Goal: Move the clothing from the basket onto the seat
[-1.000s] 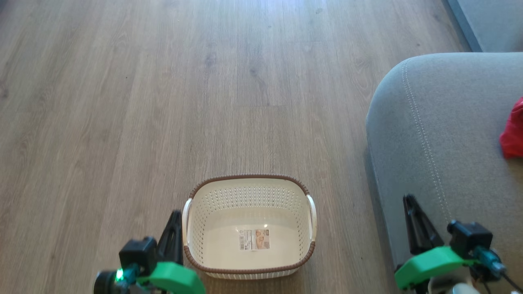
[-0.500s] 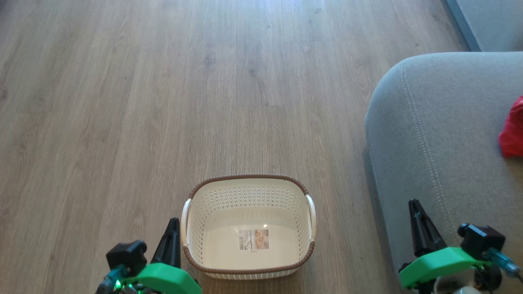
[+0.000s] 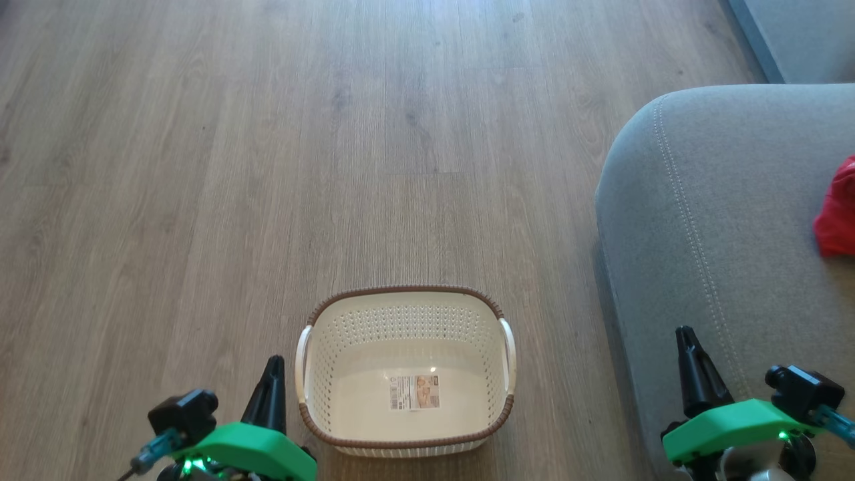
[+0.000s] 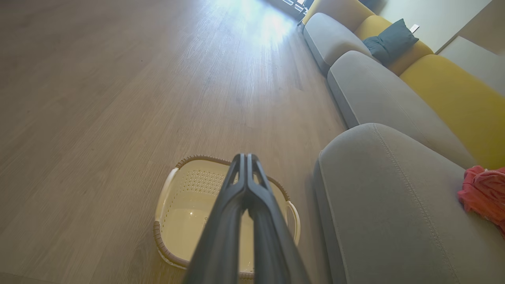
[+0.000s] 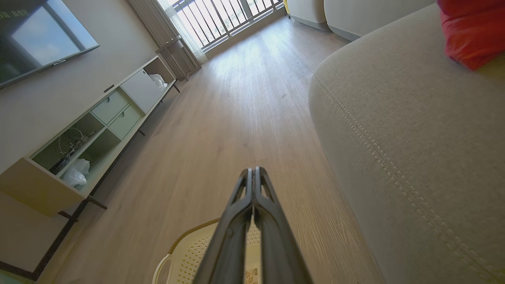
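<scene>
Both our grippers are pressed together, pinching nothing: the left gripper [image 3: 273, 369] hangs just beside the basket [image 3: 407, 290], at its left handle, and the right gripper [image 3: 683, 336] over the seat [image 3: 721, 220], at its near edge. The basket stands on the floor [image 3: 267, 167] beside the seat; red clothing [image 3: 838, 217] lies on the seat, well in from its rounded edge.

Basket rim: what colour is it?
Brown, with a woven look; the rim shows best in the head view.
</scene>
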Controlling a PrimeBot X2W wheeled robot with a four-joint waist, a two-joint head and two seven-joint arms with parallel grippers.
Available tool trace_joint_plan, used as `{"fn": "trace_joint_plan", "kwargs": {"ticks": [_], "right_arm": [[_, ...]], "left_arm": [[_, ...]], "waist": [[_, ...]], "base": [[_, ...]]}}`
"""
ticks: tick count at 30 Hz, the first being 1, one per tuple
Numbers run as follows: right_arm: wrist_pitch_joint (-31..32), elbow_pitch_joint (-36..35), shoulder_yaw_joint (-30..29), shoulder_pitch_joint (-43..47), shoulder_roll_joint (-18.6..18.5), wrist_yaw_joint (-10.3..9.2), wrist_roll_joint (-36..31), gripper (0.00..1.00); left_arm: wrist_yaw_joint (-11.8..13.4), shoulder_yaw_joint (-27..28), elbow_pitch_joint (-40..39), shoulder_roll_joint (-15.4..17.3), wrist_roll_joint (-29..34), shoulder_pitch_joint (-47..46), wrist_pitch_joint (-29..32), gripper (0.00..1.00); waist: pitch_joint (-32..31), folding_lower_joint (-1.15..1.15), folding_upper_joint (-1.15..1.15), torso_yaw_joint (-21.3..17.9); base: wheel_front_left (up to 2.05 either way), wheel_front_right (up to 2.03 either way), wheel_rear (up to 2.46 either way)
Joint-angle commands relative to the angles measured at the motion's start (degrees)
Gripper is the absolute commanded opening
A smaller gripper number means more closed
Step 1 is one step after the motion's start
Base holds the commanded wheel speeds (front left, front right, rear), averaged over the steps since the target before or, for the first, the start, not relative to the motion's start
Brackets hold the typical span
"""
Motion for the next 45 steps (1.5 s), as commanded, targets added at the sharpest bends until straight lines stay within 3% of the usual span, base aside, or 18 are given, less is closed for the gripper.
{"fn": "trace_joint_plan", "kwargs": {"ticks": [1,45], "right_arm": [[0.62,-1.86,-0.25,-3.27,-0.20,-0.01,2.53,0.00],[7.80,-1.84,-2.25,-5.87,-0.24,-0.01,30.03,0.00]], "left_arm": [[-0.74,1.64,-1.35,0.58,-2.43,-3.28,0.54,0.00],[-6.22,8.22,-0.11,1.13,-29.36,-6.08,7.18,0.00]], "waist": [[0.00,0.00,0.00,-0.03],[0.07,0.00,0.00,-0.49]], "base": [[0.00,0.00,0.00],[0.00,0.00,0.00]]}}
